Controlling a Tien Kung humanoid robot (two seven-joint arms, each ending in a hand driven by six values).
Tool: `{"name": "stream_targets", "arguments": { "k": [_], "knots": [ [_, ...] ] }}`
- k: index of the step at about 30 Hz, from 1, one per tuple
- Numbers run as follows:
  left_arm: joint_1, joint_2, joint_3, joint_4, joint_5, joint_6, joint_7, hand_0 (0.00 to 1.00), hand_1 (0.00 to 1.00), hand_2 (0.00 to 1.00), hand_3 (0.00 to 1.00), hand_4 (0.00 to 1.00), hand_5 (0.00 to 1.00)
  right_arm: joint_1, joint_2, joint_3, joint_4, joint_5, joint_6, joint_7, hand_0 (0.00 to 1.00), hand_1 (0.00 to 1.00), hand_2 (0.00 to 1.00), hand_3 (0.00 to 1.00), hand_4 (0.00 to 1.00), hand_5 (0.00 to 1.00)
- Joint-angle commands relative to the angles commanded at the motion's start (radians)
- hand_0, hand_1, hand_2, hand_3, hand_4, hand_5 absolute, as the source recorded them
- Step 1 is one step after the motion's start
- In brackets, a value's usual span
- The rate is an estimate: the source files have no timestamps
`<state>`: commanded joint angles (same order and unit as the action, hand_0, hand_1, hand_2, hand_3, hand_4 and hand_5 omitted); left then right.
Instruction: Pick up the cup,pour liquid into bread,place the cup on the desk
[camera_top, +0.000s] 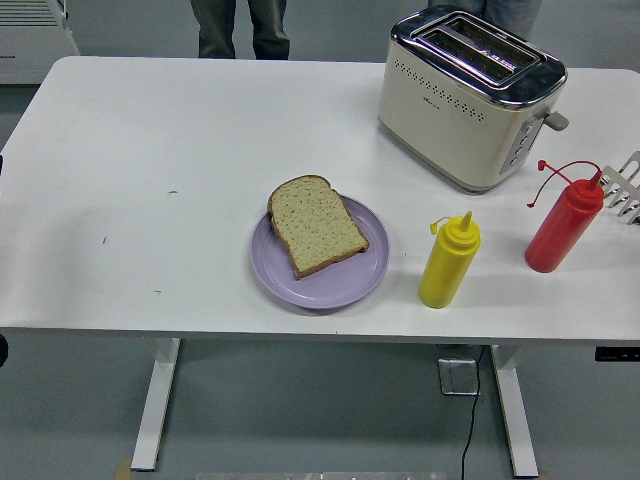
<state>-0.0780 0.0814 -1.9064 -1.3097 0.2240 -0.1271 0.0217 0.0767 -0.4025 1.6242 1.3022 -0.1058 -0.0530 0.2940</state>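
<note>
Head view: a white worktop carries a lilac plate near its front edge, and on the plate lies one slice of bread, flat, its crust overhanging the plate's far-left rim. Right of the plate, apart from it, stands a yellow squeeze bottle, upright, its cap off the nozzle and hanging at the side. Further right stands a red squeeze bottle, also upright, its red cap dangling on a thin tether to its left. What either bottle holds cannot be told. Behind the bottles, toward the far right corner, sits a cream and chrome toaster with two slots on top; whether anything is in them cannot be told. No cup shows; the bottles are the only pouring vessels.

At the right edge, just beside the red bottle, pale slats of some rack-like thing poke in. A person's legs stand beyond the far edge.

Neither robot hand is in view, so the fingers' state cannot be told.
</note>
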Motion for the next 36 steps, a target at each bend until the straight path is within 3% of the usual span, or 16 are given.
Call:
{"name": "stream_targets", "arguments": {
  "k": [36],
  "knots": [
    [-0.007,0.001,-0.004,-0.002,-0.002,0.001,0.000,0.827,0.818,0.859,0.815,0.655,0.998,0.009,0.007,0.007,-0.008,0.003,-0.017,0.013,0.791,0.777,0.795,0.805,0.505,0.486]
  ]
}}
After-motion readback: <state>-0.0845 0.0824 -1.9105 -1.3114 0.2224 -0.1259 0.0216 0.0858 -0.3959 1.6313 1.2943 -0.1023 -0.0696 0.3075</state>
